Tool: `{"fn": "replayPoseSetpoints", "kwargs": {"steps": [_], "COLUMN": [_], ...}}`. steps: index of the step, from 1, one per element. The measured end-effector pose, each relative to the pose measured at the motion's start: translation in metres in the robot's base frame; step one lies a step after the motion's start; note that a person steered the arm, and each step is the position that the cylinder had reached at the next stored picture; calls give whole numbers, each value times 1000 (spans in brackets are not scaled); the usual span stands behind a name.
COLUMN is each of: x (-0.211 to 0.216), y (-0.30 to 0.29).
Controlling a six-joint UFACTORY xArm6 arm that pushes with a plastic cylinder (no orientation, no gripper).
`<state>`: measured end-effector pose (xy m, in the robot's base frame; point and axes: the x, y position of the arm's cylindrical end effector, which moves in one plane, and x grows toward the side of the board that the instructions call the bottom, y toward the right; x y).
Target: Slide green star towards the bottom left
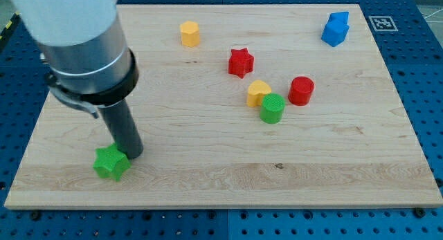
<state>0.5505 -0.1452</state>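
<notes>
The green star (111,162) lies near the bottom left of the wooden board (221,178). My tip (133,155) rests on the board right against the star's upper right side, touching it. The dark rod rises from there up into the grey arm body at the view's top left.
A yellow hexagonal block (190,33) sits near the top. A red star (240,62) lies in the upper middle. A yellow block (258,93), a green cylinder (273,108) and a red cylinder (301,90) cluster right of centre. A blue block (336,28) sits at the top right.
</notes>
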Motion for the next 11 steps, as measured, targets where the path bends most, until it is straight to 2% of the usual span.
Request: {"fn": "replayPoseSetpoints", "kwargs": {"steps": [2, 3, 5, 9, 10, 11], "x": [4, 11, 24, 24, 24, 24], "y": [-8, 27, 27, -40, -20, 48]}}
